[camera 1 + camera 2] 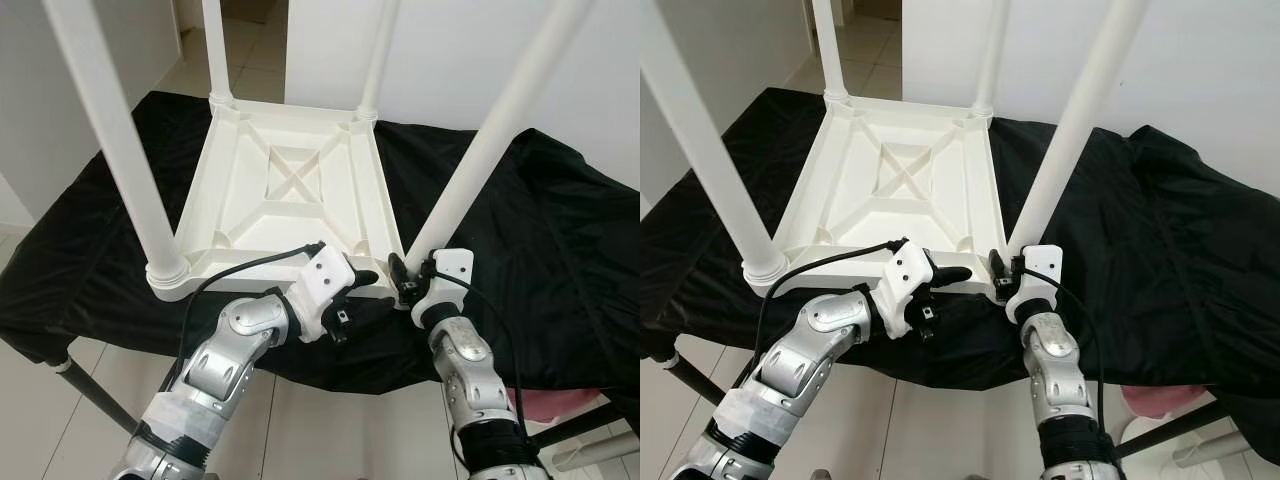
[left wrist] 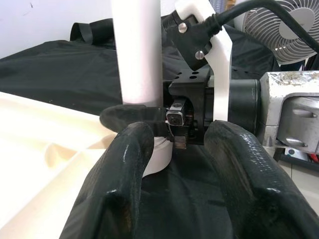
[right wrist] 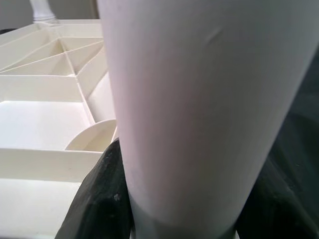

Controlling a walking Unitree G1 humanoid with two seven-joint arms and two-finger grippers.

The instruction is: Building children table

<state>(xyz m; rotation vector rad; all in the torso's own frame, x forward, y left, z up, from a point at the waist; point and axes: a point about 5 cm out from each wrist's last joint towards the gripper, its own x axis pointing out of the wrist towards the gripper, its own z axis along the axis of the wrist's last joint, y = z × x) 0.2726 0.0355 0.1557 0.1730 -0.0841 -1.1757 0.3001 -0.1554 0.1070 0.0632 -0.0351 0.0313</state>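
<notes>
While black cloth (image 1: 560, 220) underlies, table leg (image 1: 480, 150) fills right jaws.

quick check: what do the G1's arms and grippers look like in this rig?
Silver jointed metal arms. Each wrist carries a white plastic camera bracket with a black cable looping back along the forearm. Left gripper and right gripper have long black rubbery fingers. Black band on the right forearm.

Black cloth (image 1: 560, 230) over work surface; fan (image 2: 291, 30); tiled floor (image 1: 255, 55).
</notes>
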